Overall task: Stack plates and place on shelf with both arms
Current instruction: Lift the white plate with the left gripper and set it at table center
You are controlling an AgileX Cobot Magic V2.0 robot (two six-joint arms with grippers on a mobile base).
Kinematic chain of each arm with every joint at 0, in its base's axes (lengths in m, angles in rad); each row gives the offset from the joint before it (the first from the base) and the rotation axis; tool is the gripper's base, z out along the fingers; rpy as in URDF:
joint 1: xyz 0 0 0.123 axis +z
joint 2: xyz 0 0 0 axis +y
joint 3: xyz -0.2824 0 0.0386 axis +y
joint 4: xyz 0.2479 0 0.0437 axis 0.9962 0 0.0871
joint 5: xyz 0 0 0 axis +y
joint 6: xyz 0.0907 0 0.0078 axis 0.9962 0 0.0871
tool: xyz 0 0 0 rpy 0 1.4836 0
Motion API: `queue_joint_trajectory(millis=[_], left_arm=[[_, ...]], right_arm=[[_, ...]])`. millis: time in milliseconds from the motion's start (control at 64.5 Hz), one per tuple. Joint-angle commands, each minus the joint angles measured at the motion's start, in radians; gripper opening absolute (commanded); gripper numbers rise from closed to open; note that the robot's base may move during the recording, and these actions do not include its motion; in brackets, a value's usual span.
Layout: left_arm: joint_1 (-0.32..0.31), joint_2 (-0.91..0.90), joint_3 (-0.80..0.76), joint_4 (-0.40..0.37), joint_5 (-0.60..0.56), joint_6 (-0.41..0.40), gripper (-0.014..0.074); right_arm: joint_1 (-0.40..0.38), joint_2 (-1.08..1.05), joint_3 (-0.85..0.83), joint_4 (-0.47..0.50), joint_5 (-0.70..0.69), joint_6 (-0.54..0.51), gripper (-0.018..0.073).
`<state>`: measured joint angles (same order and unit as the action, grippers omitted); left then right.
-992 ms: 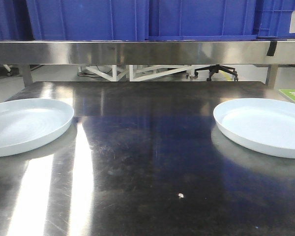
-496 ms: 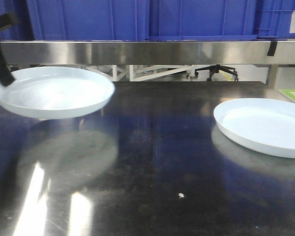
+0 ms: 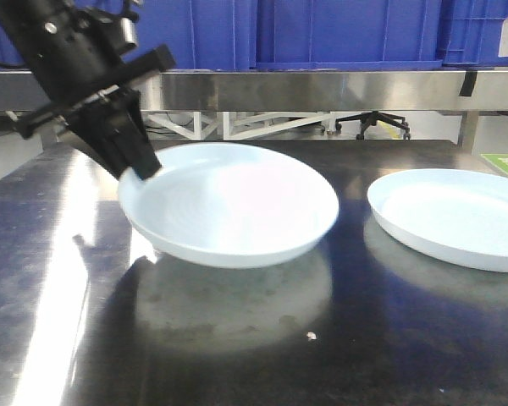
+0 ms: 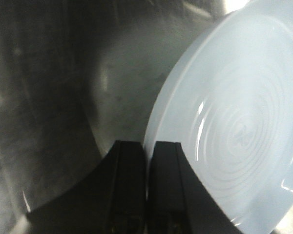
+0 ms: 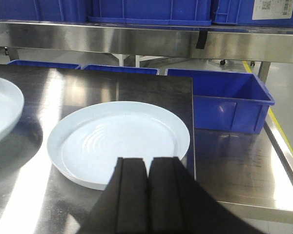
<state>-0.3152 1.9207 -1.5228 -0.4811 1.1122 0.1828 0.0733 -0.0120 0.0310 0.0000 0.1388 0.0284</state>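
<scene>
**A:** Where is the first plate?

**B:** The raised plate [image 3: 237, 207] is clear of the counter [image 3: 237, 364], over its left-middle part. It is slightly tilted, with the gripped side higher. A dull reflection of it lies on the steel underneath.

**A:** What has hold of it?

**B:** The left fingers [image 3: 140, 166] are clamped on its rim at the upper left edge. In the left wrist view the two black fingers [image 4: 142, 156] are nearly together, with only the thin rim of the raised plate [image 4: 234, 131] between them.

**A:** And the other one?

**B:** The second plate [image 3: 457, 216] lies flat on the counter to the right. It is apart from the raised one, with a strip of dark steel between them.

**A:** The right arm?

**B:** The right fingers [image 5: 144, 168] are drawn together, leaving only a thin seam, and nothing is visible in it. In the right wrist view they overlap the near edge of the second plate [image 5: 119, 141]. That part of the rim is hidden behind them, but they do not touch it.

**A:** The shelf?

**B:** The shelf [image 3: 322, 89] runs across behind the counter, with blue crates [image 3: 339, 34] standing on it. Both plates are lower than its flat steel rail and in front of it.
</scene>
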Motion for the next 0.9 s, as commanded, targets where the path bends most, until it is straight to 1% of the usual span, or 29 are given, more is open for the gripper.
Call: queue_joint_trajectory(millis=[0,78,155,217,264,357,465,543,636,651,713,884], left_arm=[[-0.019,-0.047,-0.033,-0.023,-0.046,0.006,0.0113],[-0.021,-0.049,-0.033,-0.021,-0.06,0.006,0.018],[-0.021,-0.05,-0.033,-0.021,-0.06,0.006,0.0275],[-0.027,-0.055,-0.033,-0.006,-0.053,0.006,0.0329],[-0.034,-0.063,-0.033,0.019,-0.048,0.006,0.034],[-0.055,-0.096,-0.014,0.074,-0.06,0.006,0.033],[-0.074,-0.152,0.041,0.137,-0.119,0.006,0.0326],[-0.092,-0.211,0.115,0.181,-0.217,0.006,0.0322],[-0.104,-0.306,0.253,0.219,-0.42,0.006,0.0281],[-0.104,-0.332,0.293,0.219,-0.475,0.006,0.0269],[-0.104,-0.398,0.392,0.221,-0.607,0.006,0.0234],[-0.104,-0.563,0.615,0.23,-0.853,0.006,0.0143]], right_arm=[[-0.005,-0.017,-0.001,-0.013,-0.091,-0.003,0.0048],[-0.005,-0.017,-0.001,-0.013,-0.091,-0.003,0.0048],[-0.005,-0.017,-0.001,-0.013,-0.091,-0.003,0.0048],[-0.005,-0.017,-0.001,-0.013,-0.091,-0.003,0.0048],[-0.005,-0.017,-0.001,-0.013,-0.091,-0.003,0.0048],[-0.005,-0.017,-0.001,-0.013,-0.091,-0.003,0.0048],[-0.005,-0.017,-0.001,-0.013,-0.091,-0.003,0.0048],[-0.005,-0.017,-0.001,-0.013,-0.091,-0.003,0.0048],[-0.005,-0.017,-0.001,-0.013,-0.091,-0.003,0.0048],[-0.005,-0.017,-0.001,-0.013,-0.091,-0.003,0.0048],[-0.005,-0.017,-0.001,-0.013,-0.091,-0.003,0.0048],[-0.005,-0.017,-0.001,-0.013,-0.091,-0.003,0.0048]])
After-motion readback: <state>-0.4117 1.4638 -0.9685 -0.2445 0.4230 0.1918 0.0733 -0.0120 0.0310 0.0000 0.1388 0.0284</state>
